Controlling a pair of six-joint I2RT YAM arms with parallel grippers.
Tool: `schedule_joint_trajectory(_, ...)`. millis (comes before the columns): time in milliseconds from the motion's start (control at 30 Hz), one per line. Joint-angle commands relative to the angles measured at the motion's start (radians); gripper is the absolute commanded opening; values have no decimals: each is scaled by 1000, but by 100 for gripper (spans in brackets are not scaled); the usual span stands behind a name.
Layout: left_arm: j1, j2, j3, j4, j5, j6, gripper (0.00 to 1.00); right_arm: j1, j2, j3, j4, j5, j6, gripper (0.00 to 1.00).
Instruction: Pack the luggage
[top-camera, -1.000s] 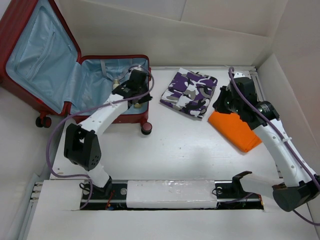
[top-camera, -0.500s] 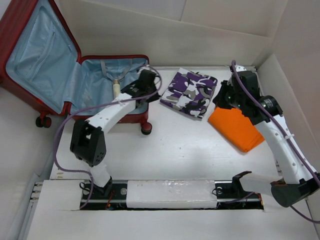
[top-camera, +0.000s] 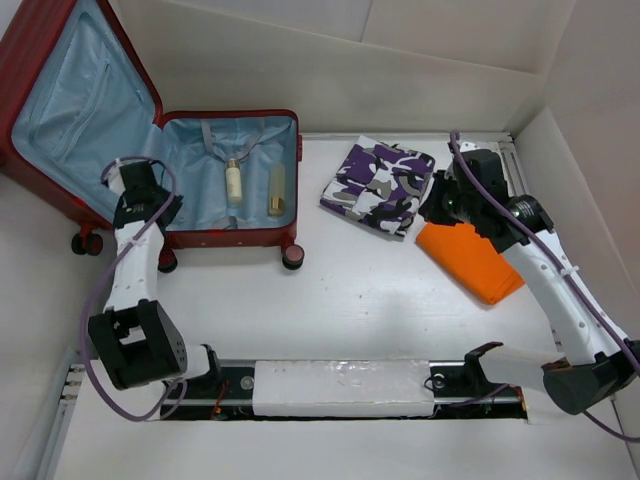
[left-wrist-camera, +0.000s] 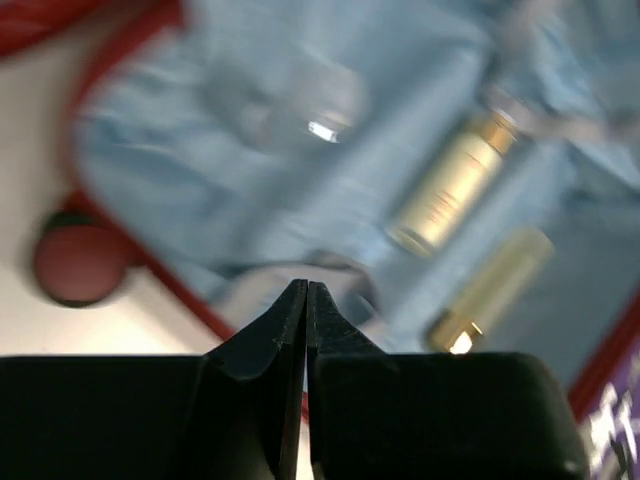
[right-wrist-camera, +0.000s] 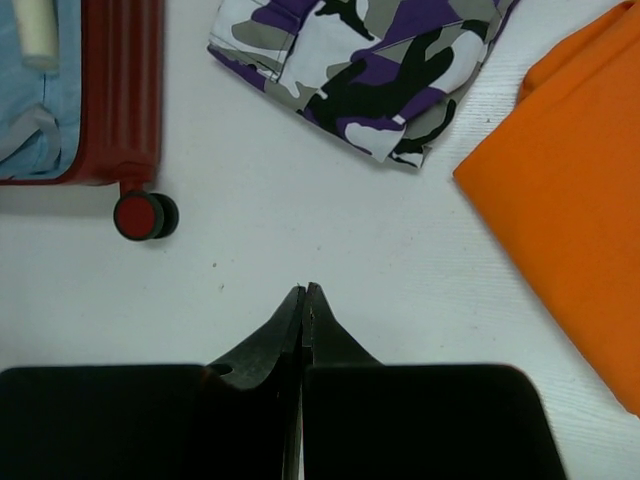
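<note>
The dark red luggage (top-camera: 30, 60) lies open at the back left, its blue-lined lid leaning up. Two gold bottles (top-camera: 234, 183) lie in its blue-lined base; they show blurred in the left wrist view (left-wrist-camera: 455, 192). My left gripper (top-camera: 150, 200) is shut and empty at the luggage's left front corner, above the lining edge (left-wrist-camera: 200, 180). A folded purple camouflage cloth (top-camera: 380, 185) and a folded orange cloth (top-camera: 472, 258) lie on the table to the right. My right gripper (top-camera: 440, 205) is shut and empty, hovering between them; both show in its wrist view, the camouflage cloth (right-wrist-camera: 370, 60) and the orange cloth (right-wrist-camera: 570, 200).
White walls (top-camera: 590, 150) close in the table at the back and right. The luggage's wheels (top-camera: 293, 256) stick out at its front edge; one shows in the right wrist view (right-wrist-camera: 145, 215). A purple cable (top-camera: 100, 300) trails from the left arm.
My left arm has swung from the luggage's right side across to its left front corner, uncovering the second bottle. My right gripper has shifted slightly left.
</note>
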Motion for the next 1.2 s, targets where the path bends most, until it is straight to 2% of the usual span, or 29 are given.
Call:
schedule_joint_trajectory(0,110,-20,-28,-30,-20,31,0,11,-23,-23,81,-33,-9,0)
schedule_joint_trajectory(67,202,21,-28,-30,-1,42,0,20,-34,-47,112,-58,-9,0)
schedule_joint_trajectory(167,252,108,33,-41,18,42,0,20,-44,-90,147,-106,-9,0)
schedule_joint_trajectory(367,252,241,152,-79,18,74,0,38,-54,-135,187,-149,-9,0)
schedule_joint_trajectory(533,194,320,225,-131,-13,111,0,48,-54,-156,219,-158,-9,0)
schedule_joint_trajectory(733,183,330,186,-113,21,146,0,48,-54,-176,228,-158,-9,0)
schedule_joint_trajectory(900,147,330,185,-103,-5,172,0,48,-43,-187,238,-158,0,0)
schedule_joint_trajectory(1167,147,494,363,-102,50,129,0,57,-34,-158,216,-146,0,0)
